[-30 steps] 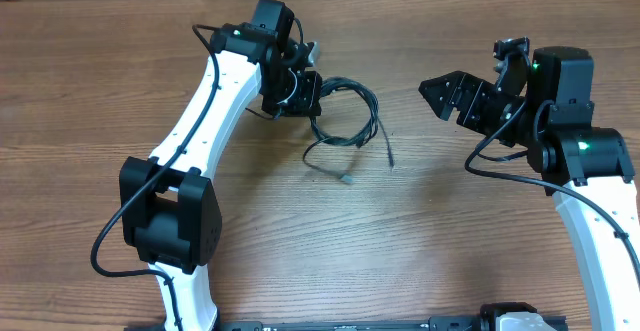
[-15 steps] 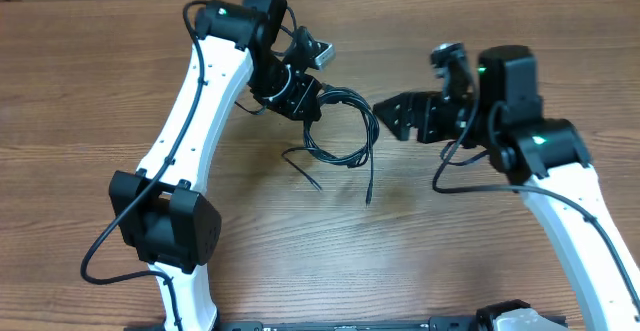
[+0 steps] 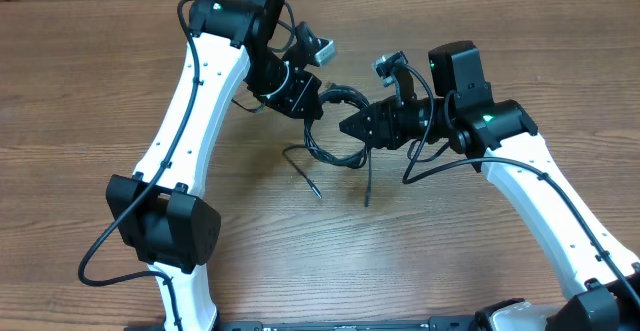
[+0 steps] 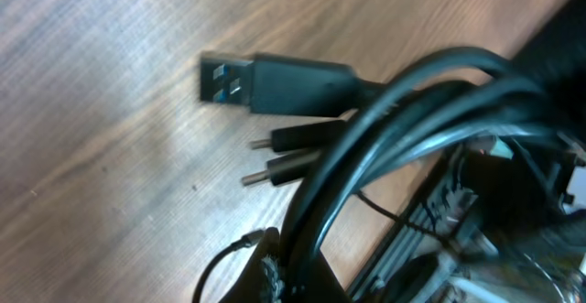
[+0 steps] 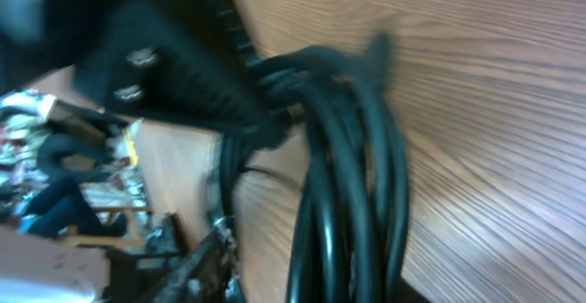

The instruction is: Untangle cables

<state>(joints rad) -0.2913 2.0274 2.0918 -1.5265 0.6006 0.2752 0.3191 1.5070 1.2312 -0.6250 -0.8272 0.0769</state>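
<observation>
The cables [image 3: 338, 149] are a bundle of thin black loops hanging between both arms above the wooden table [image 3: 90, 91]. Two loose ends [image 3: 367, 193] trail down toward the wood. My left gripper [image 3: 303, 99] is shut on the bundle's upper left part. In the left wrist view a blue-tongued USB plug [image 4: 265, 79] and two slim plugs [image 4: 286, 140] stick out past the strands [image 4: 403, 129], which run down into the left gripper [image 4: 293, 280]. My right gripper [image 3: 352, 127] reaches in from the right. Its fingers [image 5: 197, 268] straddle the bundle [image 5: 352, 184], with wood showing between the left finger and the strands.
The left arm [image 3: 190, 121] arches over the table's left half. The right arm [image 3: 540, 191] crosses the right half. A thicker black wire [image 3: 100, 251] fixed to the left arm loops beside its base.
My right arm has swung left to the bundle and its jaws have narrowed round the strands. The left gripper has kept its grip and raised the bundle, so the loose ends have shifted.
</observation>
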